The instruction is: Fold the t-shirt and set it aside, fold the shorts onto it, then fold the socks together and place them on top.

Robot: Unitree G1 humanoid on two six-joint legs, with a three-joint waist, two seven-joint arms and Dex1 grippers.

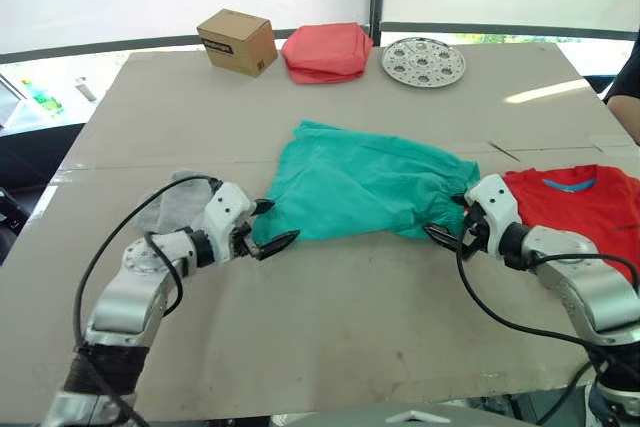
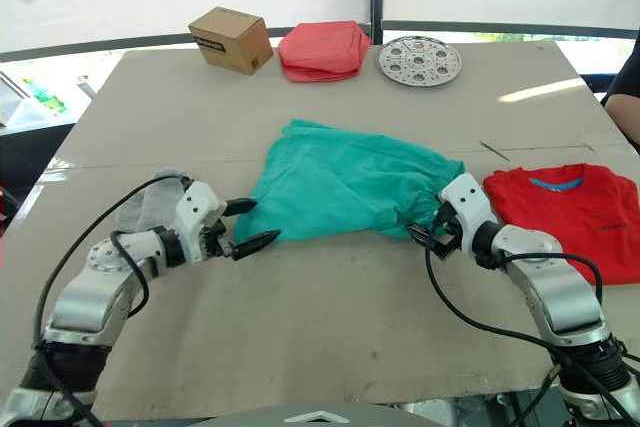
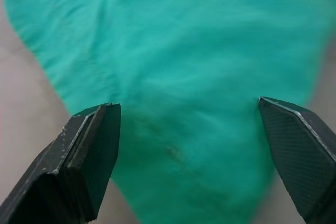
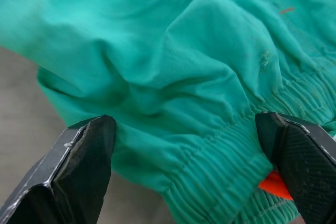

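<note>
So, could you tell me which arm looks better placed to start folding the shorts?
Probably the right: the right gripper is open astride the elastic waistband of the shorts, beside the t-shirt. The left gripper, also open, only faces a loose corner.

Head stereo pair: both eyes look forward and down from above the counter (image 1: 330,307), sharing the whole scene with a slight sideways offset. Left wrist camera: close range, facing along its spread jaws at a corner of the shorts (image 3: 199,61). Right wrist camera: equally close, facing along its spread jaws at the shorts' elastic waistband.
</note>
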